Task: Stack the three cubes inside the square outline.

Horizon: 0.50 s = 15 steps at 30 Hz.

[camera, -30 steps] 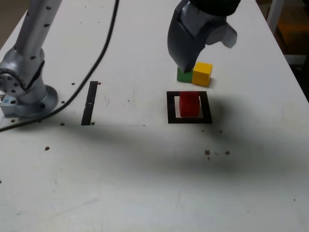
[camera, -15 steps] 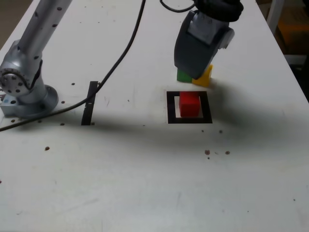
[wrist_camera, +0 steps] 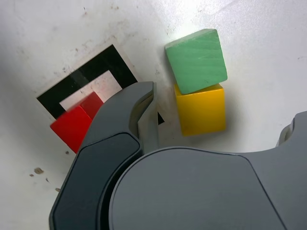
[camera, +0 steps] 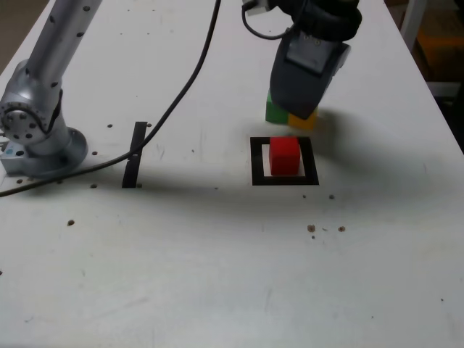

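Cable (camera: 167,109) is crossing the black strip (camera: 135,155) at the exterior view's left. Moving right, I'm seeing the red cube (camera: 284,156) sitting inside the square outline (camera: 257,161). Just beyond, the green cube (camera: 275,112) and yellow cube (camera: 301,122) are resting against each other. Above them, my gripper (wrist_camera: 218,112) is hovering wide open, holding nothing.

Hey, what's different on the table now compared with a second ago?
In the exterior view, the gripper has moved lower, coming over the yellow cube and hiding more of it. Nothing has been grasped or let go. The red cube, green cube and square outline stayed put.
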{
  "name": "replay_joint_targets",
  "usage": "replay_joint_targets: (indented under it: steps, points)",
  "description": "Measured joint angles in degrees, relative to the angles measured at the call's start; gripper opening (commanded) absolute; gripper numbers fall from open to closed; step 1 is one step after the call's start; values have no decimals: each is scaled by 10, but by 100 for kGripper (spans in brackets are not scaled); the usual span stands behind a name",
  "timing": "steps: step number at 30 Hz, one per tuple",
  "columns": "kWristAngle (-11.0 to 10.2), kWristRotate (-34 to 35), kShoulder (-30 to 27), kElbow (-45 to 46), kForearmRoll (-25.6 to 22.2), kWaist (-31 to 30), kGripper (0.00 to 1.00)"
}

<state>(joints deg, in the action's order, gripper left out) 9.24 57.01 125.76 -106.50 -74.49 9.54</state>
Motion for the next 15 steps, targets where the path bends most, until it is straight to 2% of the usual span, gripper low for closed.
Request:
replay_joint_targets:
  steps: [11,15]
  points:
    - [-13,24,13,8,29,9,100]
    - [-6,23,19,14,41,9,99]
